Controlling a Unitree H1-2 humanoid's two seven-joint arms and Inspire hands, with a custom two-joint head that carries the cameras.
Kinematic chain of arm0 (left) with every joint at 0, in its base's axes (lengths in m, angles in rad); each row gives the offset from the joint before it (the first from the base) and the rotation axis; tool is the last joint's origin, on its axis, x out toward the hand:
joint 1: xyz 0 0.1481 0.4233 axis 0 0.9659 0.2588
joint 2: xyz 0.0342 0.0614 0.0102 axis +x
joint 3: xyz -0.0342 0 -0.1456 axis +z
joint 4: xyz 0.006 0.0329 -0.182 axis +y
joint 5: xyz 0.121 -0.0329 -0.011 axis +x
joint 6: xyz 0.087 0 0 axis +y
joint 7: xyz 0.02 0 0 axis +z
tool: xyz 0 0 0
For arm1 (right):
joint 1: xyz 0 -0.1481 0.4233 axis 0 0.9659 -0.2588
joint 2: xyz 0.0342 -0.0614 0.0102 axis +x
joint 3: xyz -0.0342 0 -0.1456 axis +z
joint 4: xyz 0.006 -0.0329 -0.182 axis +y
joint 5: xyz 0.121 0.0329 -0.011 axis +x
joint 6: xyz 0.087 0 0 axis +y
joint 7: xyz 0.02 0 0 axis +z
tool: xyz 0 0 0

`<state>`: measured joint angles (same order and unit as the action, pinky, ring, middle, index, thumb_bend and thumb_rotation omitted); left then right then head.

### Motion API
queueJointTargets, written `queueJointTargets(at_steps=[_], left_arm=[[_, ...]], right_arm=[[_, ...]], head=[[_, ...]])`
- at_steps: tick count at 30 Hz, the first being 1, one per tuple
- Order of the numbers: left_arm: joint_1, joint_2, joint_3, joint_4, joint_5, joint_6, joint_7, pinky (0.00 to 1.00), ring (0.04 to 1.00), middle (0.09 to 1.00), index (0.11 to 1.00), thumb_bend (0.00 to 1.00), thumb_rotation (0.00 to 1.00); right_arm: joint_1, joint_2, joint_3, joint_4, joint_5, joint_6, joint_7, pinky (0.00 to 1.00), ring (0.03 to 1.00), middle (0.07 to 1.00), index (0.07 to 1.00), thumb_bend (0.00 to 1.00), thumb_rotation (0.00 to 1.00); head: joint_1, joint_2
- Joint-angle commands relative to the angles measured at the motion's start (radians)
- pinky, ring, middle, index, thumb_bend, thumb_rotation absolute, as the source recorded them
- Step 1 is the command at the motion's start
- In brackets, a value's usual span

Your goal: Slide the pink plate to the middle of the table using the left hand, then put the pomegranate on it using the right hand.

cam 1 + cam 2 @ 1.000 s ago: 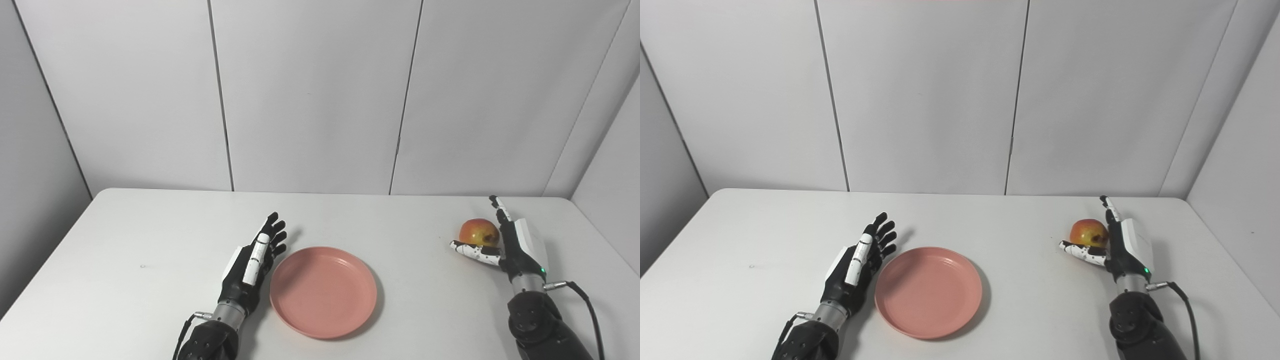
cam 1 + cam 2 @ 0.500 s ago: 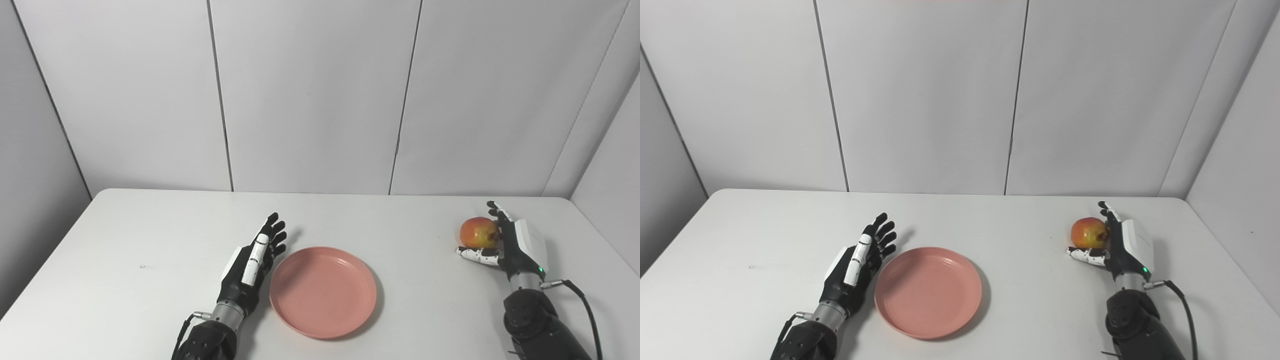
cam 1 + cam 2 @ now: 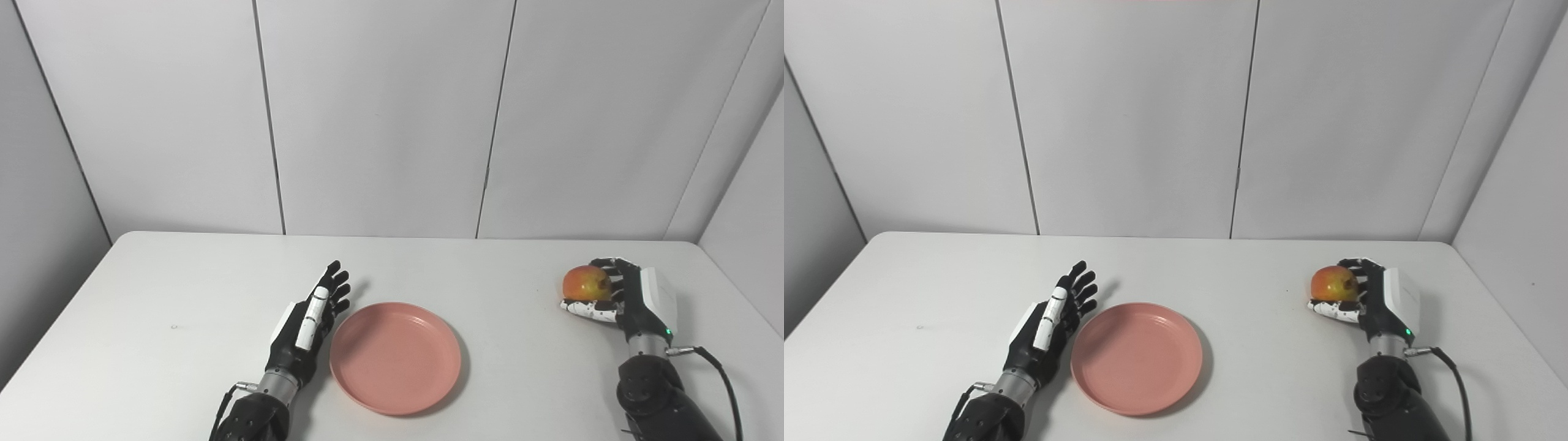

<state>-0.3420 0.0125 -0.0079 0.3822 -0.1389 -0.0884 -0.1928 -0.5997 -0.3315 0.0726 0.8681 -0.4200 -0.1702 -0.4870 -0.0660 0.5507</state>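
Note:
The pink plate (image 3: 395, 356) lies flat near the middle of the white table (image 3: 159, 294), toward the front. My left hand (image 3: 309, 321) rests just left of the plate's rim, fingers straight and apart, holding nothing. At the far right, the red-yellow pomegranate (image 3: 586, 283) sits in my right hand (image 3: 625, 297). The black fingers curl over its far side and the white thumb lies under its near side. The fruit is close to the table surface; I cannot tell whether it touches.
Grey wall panels stand behind the table and along both sides. A black cable (image 3: 723, 380) trails from my right wrist. A small dark speck (image 3: 174, 326) marks the table at the left.
My right hand's fingers, straight a second ago, have curled around the pomegranate and closed on it. The left hand and the plate have not moved.

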Motion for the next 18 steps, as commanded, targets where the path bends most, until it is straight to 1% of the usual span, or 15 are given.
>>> queueJointTargets(at_steps=[1,10,15,18], left_arm=[[0.011,0.007,0.0,0.012,-0.005,-0.006,-0.01,0.95,0.968,0.974,0.978,0.53,1.0],[0.011,0.007,-0.003,0.011,-0.001,-0.002,-0.009,0.95,0.968,0.975,0.979,0.54,1.0],[0.008,0.007,-0.01,0.016,0.009,-0.006,-0.006,0.95,0.97,0.98,0.983,0.53,1.0],[0.007,0.005,-0.011,0.02,0.008,-0.014,-0.005,0.95,0.969,0.979,0.983,0.53,1.0]], right_arm=[[-0.04,-0.016,-0.002,-0.034,-0.005,-0.057,-0.036,0.39,0.404,0.479,0.55,0.51,0.0],[-0.039,-0.015,0.002,-0.036,-0.016,-0.06,-0.061,0.35,0.385,0.476,0.557,0.51,0.0],[-0.035,-0.013,0.001,-0.049,-0.011,-0.08,-0.072,0.4,0.404,0.482,0.55,0.51,0.0],[-0.033,-0.01,0.001,-0.061,-0.014,-0.101,-0.083,0.4,0.402,0.485,0.551,0.51,0.0]], head=[[0.001,0.002],[0.002,0.002],[0.004,-0.001],[0.007,-0.001]])
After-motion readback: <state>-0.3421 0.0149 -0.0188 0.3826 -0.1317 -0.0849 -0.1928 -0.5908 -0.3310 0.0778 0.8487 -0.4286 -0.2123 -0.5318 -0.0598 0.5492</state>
